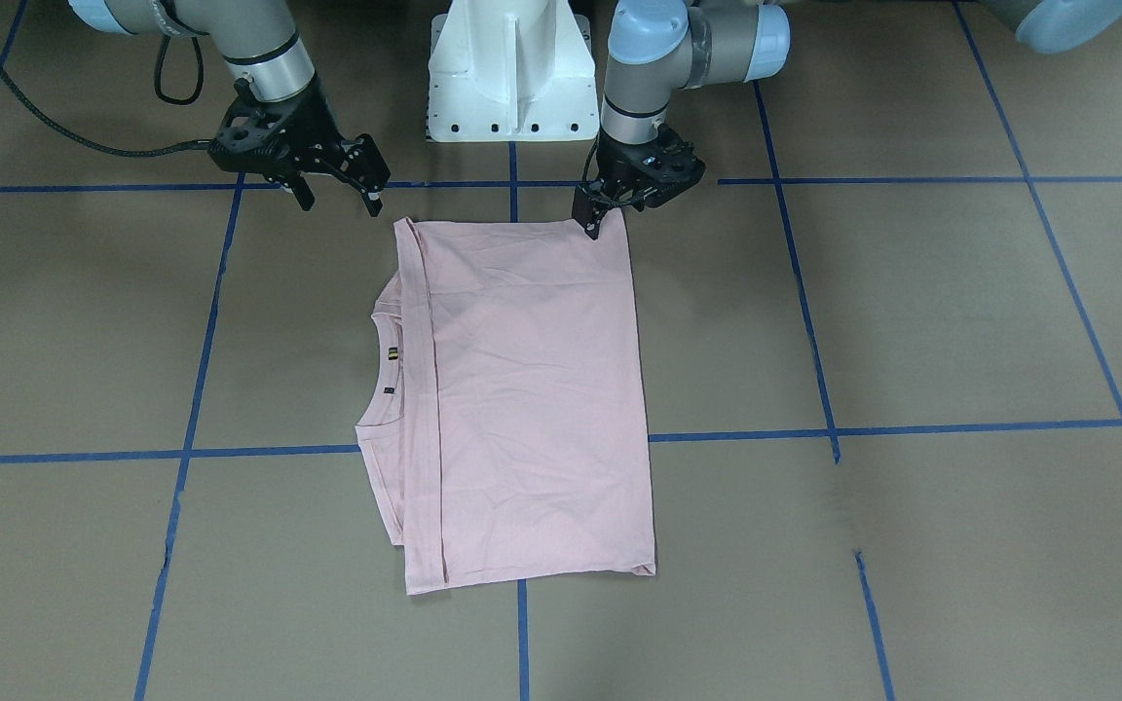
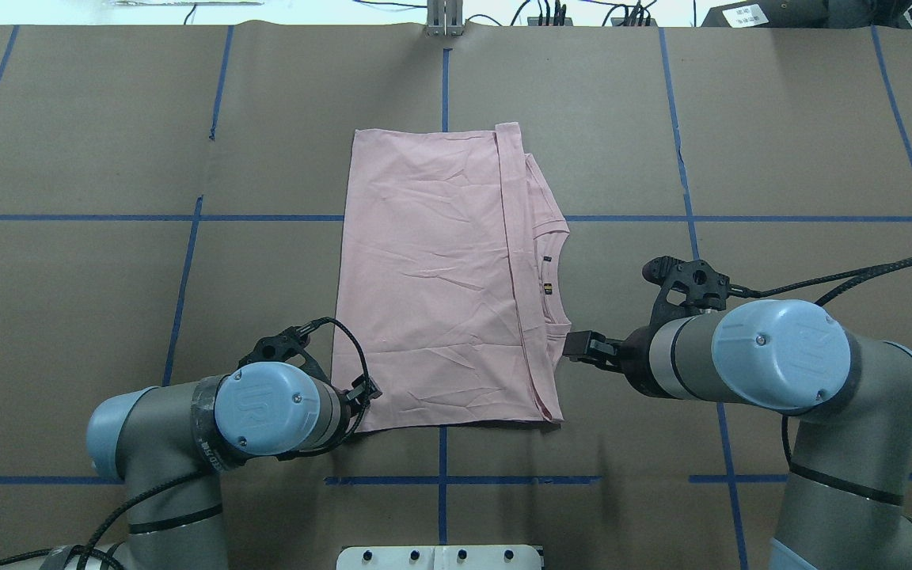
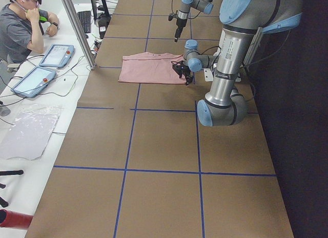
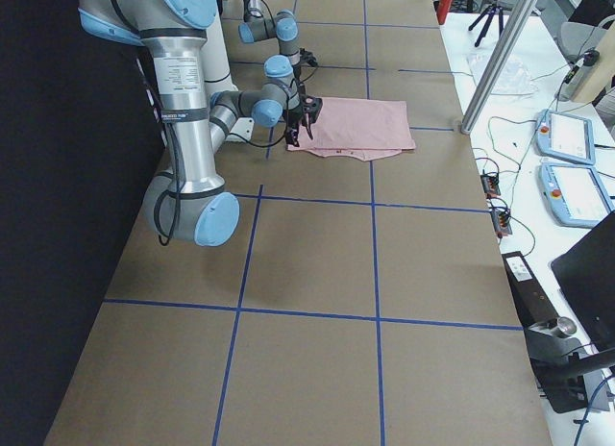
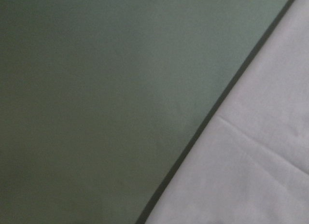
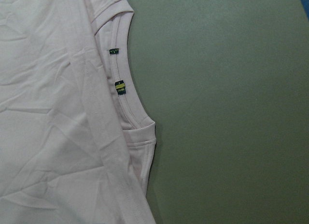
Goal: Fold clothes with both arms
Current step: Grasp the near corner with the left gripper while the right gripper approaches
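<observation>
Flatly folded T-shirt (image 1: 522, 389), left gripper (image 1: 590, 226) at corner, right gripper (image 1: 339, 200) spread.

The brown paper-covered table (image 1: 912, 312) is carrying one pale pink short-sleeved cotton T-shirt (image 1: 532, 389). Its ribbed round collar (image 6: 126, 105) is showing two small sewn-in tags: a plain dark tag (image 6: 112, 51) and a yellow-marked tag (image 6: 119, 86).

Two grey-and-silver jointed robot arms are reaching over the table, the left arm (image 2: 266, 408) and the right arm (image 2: 780, 356). Each is carrying one black two-finger gripper, making two: the left gripper (image 1: 592, 222) and the right gripper (image 1: 340, 206). One white pedestal base (image 1: 512, 78) is standing between the arms.

Two blue-framed control tablets are lying beside the table, the nearer tablet (image 4: 577, 191) and the farther tablet (image 4: 569, 136). One person (image 3: 23, 27) is sitting at the far end
</observation>
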`<move>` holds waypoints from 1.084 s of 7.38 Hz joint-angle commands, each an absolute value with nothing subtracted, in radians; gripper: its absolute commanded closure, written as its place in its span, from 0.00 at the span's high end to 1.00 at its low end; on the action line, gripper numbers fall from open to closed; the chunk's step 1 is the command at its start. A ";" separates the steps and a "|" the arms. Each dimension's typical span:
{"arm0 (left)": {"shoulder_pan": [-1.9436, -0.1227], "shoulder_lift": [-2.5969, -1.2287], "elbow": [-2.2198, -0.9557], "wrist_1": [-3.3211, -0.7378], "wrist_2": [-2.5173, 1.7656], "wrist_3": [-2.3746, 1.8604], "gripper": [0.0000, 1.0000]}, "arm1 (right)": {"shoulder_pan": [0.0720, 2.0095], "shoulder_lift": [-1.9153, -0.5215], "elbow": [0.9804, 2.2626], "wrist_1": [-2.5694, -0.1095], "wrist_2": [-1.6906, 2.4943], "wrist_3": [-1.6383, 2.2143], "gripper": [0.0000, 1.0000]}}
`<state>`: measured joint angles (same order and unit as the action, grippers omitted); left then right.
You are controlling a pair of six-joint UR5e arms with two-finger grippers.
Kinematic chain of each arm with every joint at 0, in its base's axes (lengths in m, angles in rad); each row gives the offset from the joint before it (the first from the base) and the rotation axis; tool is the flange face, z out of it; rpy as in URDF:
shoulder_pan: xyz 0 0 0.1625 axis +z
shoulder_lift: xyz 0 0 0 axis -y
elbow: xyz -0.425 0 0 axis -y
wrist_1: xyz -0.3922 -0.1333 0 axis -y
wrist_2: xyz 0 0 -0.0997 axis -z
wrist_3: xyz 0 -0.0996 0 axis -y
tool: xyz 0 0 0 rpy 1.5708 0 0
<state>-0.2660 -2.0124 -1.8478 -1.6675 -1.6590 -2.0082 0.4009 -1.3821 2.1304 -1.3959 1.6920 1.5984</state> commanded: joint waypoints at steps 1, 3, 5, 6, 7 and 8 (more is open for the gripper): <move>-0.264 -2.008 -1.848 -1.667 -1.660 -2.010 0.71 | 0.403 -1.382 2.132 -1.396 1.693 1.598 1.00; -0.259 -2.005 -1.851 -1.669 -1.658 -2.006 0.38 | 0.405 -1.381 2.132 -1.396 1.694 1.598 1.00; -0.253 -2.003 -1.856 -1.667 -1.658 -2.006 0.18 | 0.408 -1.382 2.132 -1.396 1.697 1.598 1.00; -0.253 -2.003 -1.858 -1.667 -1.658 -2.006 0.14 | 0.410 -1.382 2.134 -1.396 1.695 1.598 1.00; -0.253 -2.002 -1.861 -1.666 -1.658 -2.006 0.02 | 0.411 -1.382 2.132 -1.396 1.695 1.598 1.00; -0.253 -2.003 -1.867 -1.666 -1.660 -2.003 0.00 | 0.411 -1.382 2.134 -1.396 1.698 1.598 1.00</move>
